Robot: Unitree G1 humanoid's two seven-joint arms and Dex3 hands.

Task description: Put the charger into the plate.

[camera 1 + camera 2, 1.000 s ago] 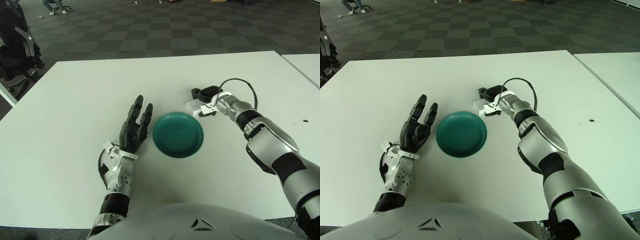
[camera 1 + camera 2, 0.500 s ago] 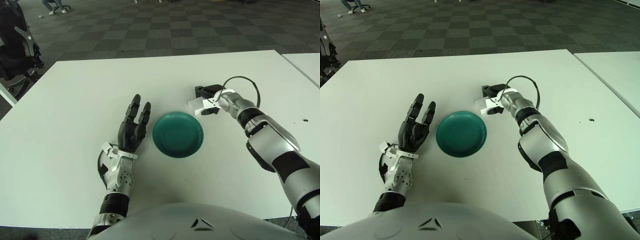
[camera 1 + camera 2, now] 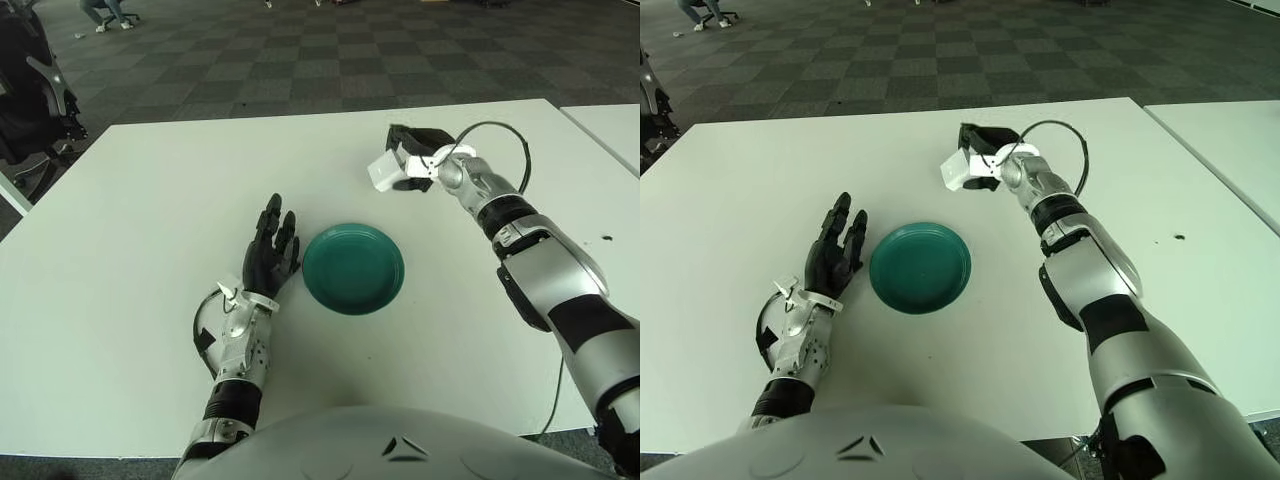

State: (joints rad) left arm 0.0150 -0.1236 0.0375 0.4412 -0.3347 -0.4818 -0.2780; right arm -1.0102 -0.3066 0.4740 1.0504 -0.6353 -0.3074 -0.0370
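With the right hand (image 3: 420,165) closed around the charger (image 3: 384,171) and lifted toward the desk's far edge, it should travel over the plate (image 3: 353,268) and lower before letting go, the left hand (image 3: 268,262) idling open beside the plate.

The plate (image 3: 353,268) looks glossy, glazed teal ceramic. Beneath it the table (image 3: 130,230) is smooth matt white. Beyond the table, the floor (image 3: 300,50) looks like dull carpet tiles.

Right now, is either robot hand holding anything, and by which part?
The right robot hand holds the white charger by its right end, beyond the plate. The left robot hand, left of the plate, holds nothing.
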